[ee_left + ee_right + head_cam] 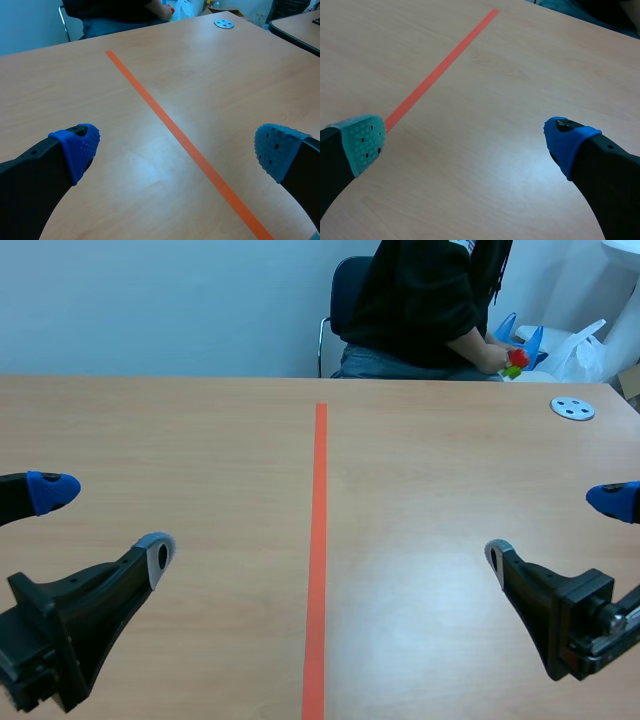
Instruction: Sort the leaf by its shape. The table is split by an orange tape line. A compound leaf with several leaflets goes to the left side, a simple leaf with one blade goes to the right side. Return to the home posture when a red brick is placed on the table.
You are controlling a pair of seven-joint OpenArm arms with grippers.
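Note:
No leaf lies on the table in any view. My left gripper (105,522) stands open low at the near left, with bare wood between its fingers (75,147). My right gripper (555,528) stands open low at the near right, also with nothing between its fingers (365,142). The orange tape line (318,550) runs down the table's middle between the two grippers. A person sits across the table and holds a small red and green object (515,362) in a hand beyond the far edge.
A round grey disc with holes (572,408) lies at the table's far right. A chair (345,300) and white bags (585,350) stand behind the person. A second table's edge (300,25) shows ahead of my left gripper.

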